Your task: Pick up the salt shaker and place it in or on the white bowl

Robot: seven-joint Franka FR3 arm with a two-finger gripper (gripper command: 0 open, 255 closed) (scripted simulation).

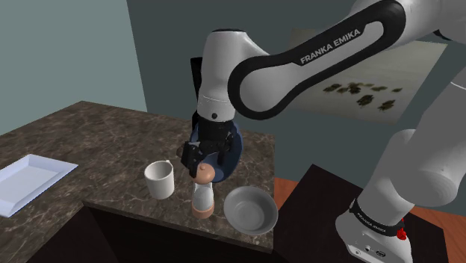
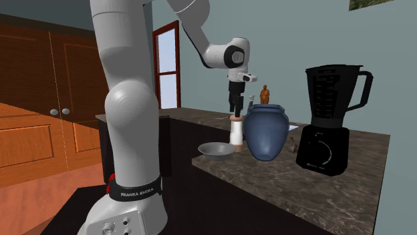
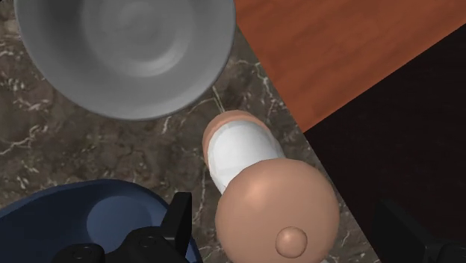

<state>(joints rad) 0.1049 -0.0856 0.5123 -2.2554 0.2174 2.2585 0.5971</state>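
Gripper (image 3: 284,211) was open, pointing straight down over the salt shaker (image 3: 250,187). In the wrist view its fingers (image 3: 181,220) stood either side of the shaker's rounded tan cap, with a gap on both sides and no contact. In the shoulder view the gripper (image 1: 203,163) sat just above the cap. The second exterior view showed the gripper (image 2: 235,108) in line with the shaker's axis.

Salt shaker (image 1: 202,196): white body, tan cap and base, upright on the dark marbled desk (image 1: 89,131) close to its near edge. It was not lifted; its base was on the desk (image 2: 281,175).

Bowl (image 1: 251,209), pale grey, sat on the desk just beside the shaker, toward the shoulder view's right, apart from it. It also showed in the wrist view (image 3: 123,52) and in the second exterior view (image 2: 216,149).

A dark blue vase (image 1: 230,149) stood just behind the shaker. A white mug (image 1: 160,179) stood near it, toward the shoulder view's left. A white tray (image 1: 26,179) lay well apart at the far left.

A black blender (image 2: 327,120) stood beyond the vase (image 2: 265,133).
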